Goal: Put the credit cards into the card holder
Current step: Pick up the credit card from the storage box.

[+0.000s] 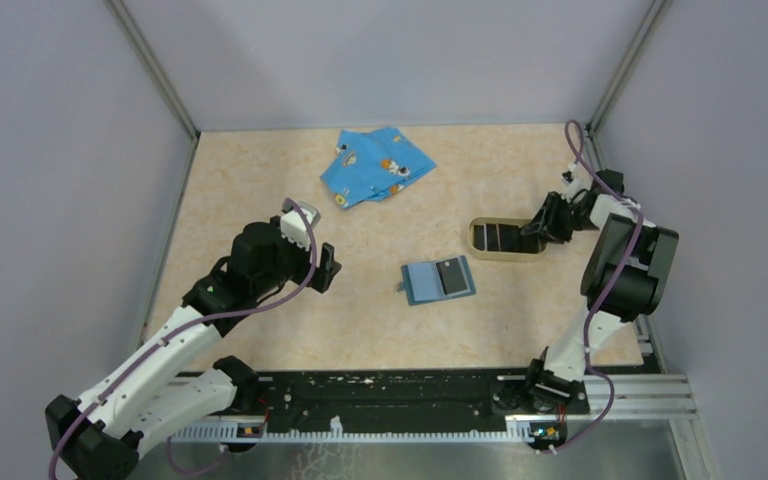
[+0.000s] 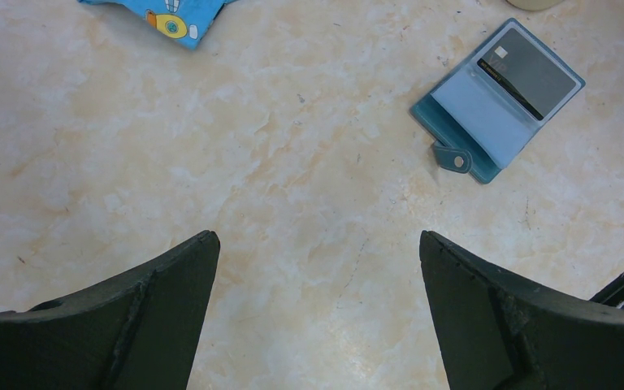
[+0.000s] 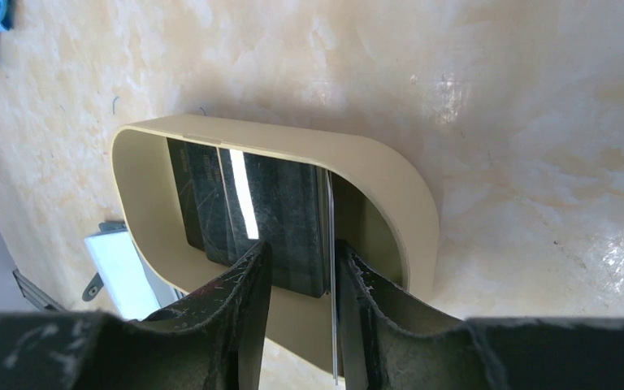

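Note:
The teal card holder lies open mid-table, with one black credit card on its right half; it shows in the left wrist view with the card. More black credit cards lie in the tan oval tray, seen from above. My right gripper reaches into the tray's right end. Its jaws stand a little apart, and one card stands on edge against the right finger. My left gripper is wide open and empty, left of the holder.
A bright blue cartoon-print cloth lies at the back centre, its corner in the left wrist view. Grey walls close in the table on three sides. The holder's pale inside shows beyond the tray.

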Tool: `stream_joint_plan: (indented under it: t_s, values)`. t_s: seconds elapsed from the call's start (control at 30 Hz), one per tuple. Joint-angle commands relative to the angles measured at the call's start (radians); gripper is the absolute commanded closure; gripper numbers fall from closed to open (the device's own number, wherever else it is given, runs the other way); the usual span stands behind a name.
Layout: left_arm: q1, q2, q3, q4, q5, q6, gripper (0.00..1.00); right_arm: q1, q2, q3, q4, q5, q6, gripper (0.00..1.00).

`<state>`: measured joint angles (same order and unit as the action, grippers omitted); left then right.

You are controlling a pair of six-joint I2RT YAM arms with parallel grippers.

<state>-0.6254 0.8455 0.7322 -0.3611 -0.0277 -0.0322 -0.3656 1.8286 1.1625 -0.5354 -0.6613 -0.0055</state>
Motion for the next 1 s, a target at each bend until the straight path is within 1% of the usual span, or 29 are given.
stream_joint_plan:
  t_s: [0.0, 0.13, 0.6, 0.8, 0.97]
  values:
    - [0.004, -0.002, 0.001, -0.004, -0.011, 0.008, 0.01, -0.02, -0.024, 0.059, -0.003, -0.05, -0.019, 0.66]
    - [0.004, -0.002, 0.001, -0.004, -0.011, 0.008, 0.01, -0.033, -0.025, 0.061, -0.009, -0.069, -0.024, 0.68]
    - [0.004, -0.004, 0.0, -0.004, -0.011, 0.008, 0.01, -0.061, -0.032, 0.067, -0.023, -0.087, -0.042, 0.71]
    - [0.004, -0.002, 0.0, -0.004, -0.009, 0.008, 0.01, -0.056, 0.013, 0.083, -0.062, -0.082, -0.082, 0.66]
    - [0.004, -0.002, 0.0, -0.004, -0.011, 0.008, 0.01, -0.01, 0.022, 0.094, -0.078, 0.002, -0.111, 0.61]
